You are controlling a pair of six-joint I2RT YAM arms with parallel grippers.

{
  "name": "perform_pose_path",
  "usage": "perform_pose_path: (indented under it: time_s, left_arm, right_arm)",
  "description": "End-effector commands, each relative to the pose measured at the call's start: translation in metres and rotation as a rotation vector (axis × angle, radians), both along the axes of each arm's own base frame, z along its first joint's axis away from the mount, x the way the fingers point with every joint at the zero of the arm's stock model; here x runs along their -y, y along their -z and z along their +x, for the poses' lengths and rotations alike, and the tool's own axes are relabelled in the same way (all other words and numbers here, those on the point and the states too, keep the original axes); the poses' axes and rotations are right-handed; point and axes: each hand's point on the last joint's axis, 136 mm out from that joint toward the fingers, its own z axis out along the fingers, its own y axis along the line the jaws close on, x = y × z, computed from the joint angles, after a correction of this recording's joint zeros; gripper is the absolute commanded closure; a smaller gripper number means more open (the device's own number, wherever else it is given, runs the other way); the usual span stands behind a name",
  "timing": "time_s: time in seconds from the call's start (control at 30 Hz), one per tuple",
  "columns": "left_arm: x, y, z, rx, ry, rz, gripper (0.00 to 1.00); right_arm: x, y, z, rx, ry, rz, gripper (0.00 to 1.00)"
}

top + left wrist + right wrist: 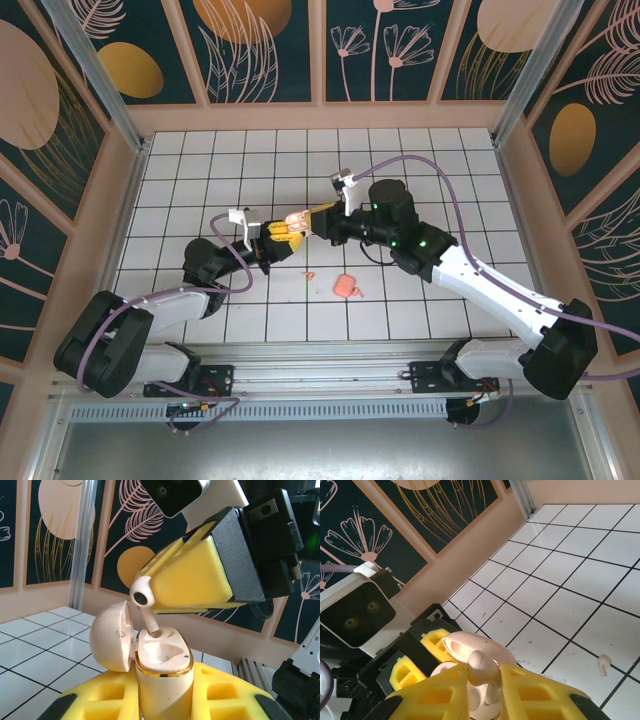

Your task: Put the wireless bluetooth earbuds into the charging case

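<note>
The white tiled tabletop (420, 180) carries both arms, and they meet near its centre: the left arm (150, 310) reaches in from 8 o'clock and the right arm (480, 280) from 4 o'clock. The left fingers (220, 677) are pressed on the two sides of the charging case (162, 680) and hold it upright above the tiles, it seems. Its round lid (111, 636) is swung open toward 9 o'clock in the left wrist view. The right fingers (190, 575) come down from 2 o'clock and pinch one earbud (141, 594) by its head. This earbud stands directly at 12 o'clock over the case. Its long axis, the stem, runs almost from 12 to 6 o'clock, with the tip already at the mouth of the socket nearest the lid. I judge that the next move is a short push along this axis by the right arm, and the stem must stay in line with the socket. The second earbud (604, 664) lies on a tile, well apart, at 4 o'clock in the right wrist view.
</note>
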Motion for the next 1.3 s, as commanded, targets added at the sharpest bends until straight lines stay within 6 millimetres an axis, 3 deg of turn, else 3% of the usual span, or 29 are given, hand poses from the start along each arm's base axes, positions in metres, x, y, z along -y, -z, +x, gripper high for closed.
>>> perform_pose_path:
  time_s: [0.0, 1.27]
  left_arm:
    - [-0.002, -0.025, -0.001, 0.066, -0.006, -0.064, 0.91]
    - [0.004, -0.027, -0.006, 0.103, 0.036, -0.013, 0.91]
  right_arm:
    - [0.003, 0.000, -0.009, 0.032, -0.019, -0.011, 0.81]
    - [-0.001, 0.011, -0.025, 0.128, -0.131, -0.281, 0.80]
